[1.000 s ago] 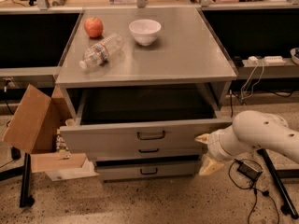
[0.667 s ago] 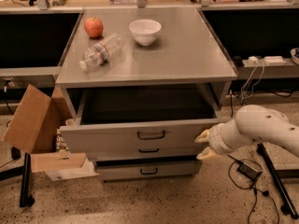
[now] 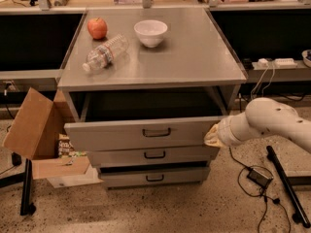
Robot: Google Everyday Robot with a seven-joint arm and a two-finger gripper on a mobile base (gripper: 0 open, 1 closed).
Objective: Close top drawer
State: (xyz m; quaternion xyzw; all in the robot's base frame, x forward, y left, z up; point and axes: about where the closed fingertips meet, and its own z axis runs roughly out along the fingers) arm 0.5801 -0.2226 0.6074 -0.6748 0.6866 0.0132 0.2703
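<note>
The top drawer (image 3: 112,136) is a wide grey metal drawer pulled out of the grey cabinet, with a small dark bar handle (image 3: 156,132) at the centre of its front. Its dark inside shows above the front panel. My gripper (image 3: 212,136), at the end of a white arm coming in from the right, is against the right end of the drawer's front panel. Two more grey drawers (image 3: 154,154) sit below it, the lowest one slightly out.
On the cabinet top (image 3: 194,57) lie a red apple (image 3: 97,28), a plastic bottle on its side (image 3: 104,53) and a white bowl (image 3: 150,33). An open cardboard box (image 3: 36,130) stands at the left. Cables and an adapter (image 3: 260,177) lie on the floor at the right.
My gripper has moved in toward the cabinet, against the right end of the drawer's front. The drawer looks less open than before.
</note>
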